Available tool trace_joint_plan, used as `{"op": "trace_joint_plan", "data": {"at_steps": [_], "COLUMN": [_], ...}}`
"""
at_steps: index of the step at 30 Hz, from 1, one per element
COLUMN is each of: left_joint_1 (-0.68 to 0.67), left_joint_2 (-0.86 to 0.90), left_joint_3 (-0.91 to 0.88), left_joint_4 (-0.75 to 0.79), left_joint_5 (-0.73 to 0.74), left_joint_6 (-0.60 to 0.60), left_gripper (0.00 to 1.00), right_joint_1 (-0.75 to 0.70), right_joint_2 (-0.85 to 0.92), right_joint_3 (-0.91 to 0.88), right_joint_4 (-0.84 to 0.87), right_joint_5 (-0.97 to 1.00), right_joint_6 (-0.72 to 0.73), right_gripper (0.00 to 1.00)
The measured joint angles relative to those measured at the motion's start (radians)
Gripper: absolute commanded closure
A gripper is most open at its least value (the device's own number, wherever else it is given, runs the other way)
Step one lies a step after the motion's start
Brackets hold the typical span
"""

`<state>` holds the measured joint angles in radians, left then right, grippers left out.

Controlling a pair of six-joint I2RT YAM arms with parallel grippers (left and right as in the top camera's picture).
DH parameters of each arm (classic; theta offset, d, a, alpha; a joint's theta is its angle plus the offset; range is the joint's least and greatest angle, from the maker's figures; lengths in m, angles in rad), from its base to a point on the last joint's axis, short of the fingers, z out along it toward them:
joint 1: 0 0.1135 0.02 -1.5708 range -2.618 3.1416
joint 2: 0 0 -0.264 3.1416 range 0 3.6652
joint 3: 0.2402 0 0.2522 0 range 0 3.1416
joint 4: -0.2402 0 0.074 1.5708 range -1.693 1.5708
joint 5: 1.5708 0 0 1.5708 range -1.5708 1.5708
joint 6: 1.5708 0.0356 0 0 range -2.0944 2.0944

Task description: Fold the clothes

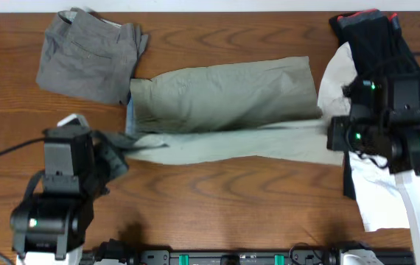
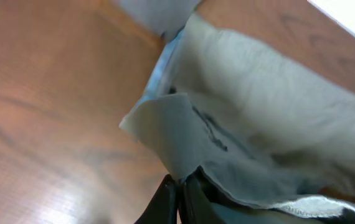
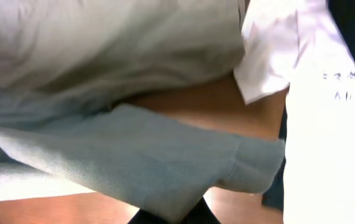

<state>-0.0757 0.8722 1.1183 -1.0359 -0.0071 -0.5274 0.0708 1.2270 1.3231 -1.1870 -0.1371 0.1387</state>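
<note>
The left gripper (image 2: 179, 194) is pinching the waistband end of the light khaki-olive shorts (image 1: 225, 99), its jaws closed tight on a fold of the cloth, with the pale blue lining showing just beyond. The right gripper (image 3: 171, 216) is clamping the hem of the nearer leg in the same way, jaws shut on the fabric, and that hem is hanging high above the wood. Between the two grippers the nearer leg is stretching out in a long strip. The farther leg is lying flat beside it, waistband to the left and hems to the right. The shorts are sitting across the middle of the table (image 1: 217, 213), closer to its far edge. Darker grey-brown shorts (image 1: 85, 55) are lying crumpled at the far left corner, touching the waistband end. A white T-shirt (image 1: 379, 199) is spreading along the right edge, under the right arm, and a black garment (image 1: 372, 37) is resting at the far right corner.
</note>
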Motion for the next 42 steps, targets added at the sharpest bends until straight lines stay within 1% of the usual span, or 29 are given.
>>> {"op": "trace_joint_plan", "data": {"at_steps": [5, 11, 15, 22, 27, 32, 38, 42], "left_joint_1": [0.0, 0.0, -0.02, -0.077, -0.079, -0.079, -0.079, -0.079], "left_joint_2": [0.111, 0.277, 0.377, 0.511, 0.636, 0.75, 0.835, 0.879], "left_joint_3": [0.0, 0.0, -0.001, -0.002, -0.002, -0.002, -0.003, -0.003], "left_joint_4": [0.155, 0.324, 0.443, 0.678, 0.819, 0.971, 1.113, 1.174], "left_joint_5": [-0.004, -0.016, -0.023, -0.046, -0.062, -0.072, -0.072, -0.072], "left_joint_6": [0.0, 0.002, 0.023, 0.093, 0.114, 0.146, 0.179, 0.19], "left_gripper": [0.94, 0.94, 0.94, 0.94, 0.94, 0.94, 0.94, 0.94], "right_joint_1": [0.0, 0.0, -0.003, -0.033, -0.032, -0.032, -0.032, -0.032], "right_joint_2": [0.104, 0.241, 0.322, 0.406, 0.467, 0.543, 0.648, 0.682], "right_joint_3": [0.0, 0.001, 0.001, 0.001, 0.002, 0.002, 0.003, 0.003], "right_joint_4": [0.157, 0.295, 0.349, 0.465, 0.565, 0.624, 0.683, 0.733], "right_joint_5": [0.015, 0.032, 0.046, 0.071, 0.075, 0.079, 0.082, 0.082], "right_joint_6": [-0.032, -0.049, -0.05, -0.059, -0.069, -0.072, -0.072, -0.072], "right_gripper": [0.99, 0.99, 0.99, 0.99, 0.99, 0.99, 0.99, 0.99]}}
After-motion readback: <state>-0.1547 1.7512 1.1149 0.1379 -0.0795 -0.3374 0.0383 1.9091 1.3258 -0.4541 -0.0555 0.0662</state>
